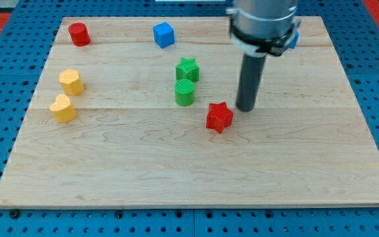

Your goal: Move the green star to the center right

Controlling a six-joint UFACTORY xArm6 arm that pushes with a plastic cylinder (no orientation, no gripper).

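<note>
The green star [187,69] sits near the board's middle, a little toward the view's top. A green cylinder [185,93] stands right below it, touching or nearly touching it. My tip [245,108] rests on the board to the right of both green blocks, well apart from the star. A red star [220,117] lies just left of and below the tip, very close to it.
A blue cube [164,34] is at the top centre. A red cylinder [79,33] is at the top left. A yellow hexagonal block [72,81] and a yellow heart [62,108] are at the left. A blue block [293,39] peeks out behind the arm at the top right.
</note>
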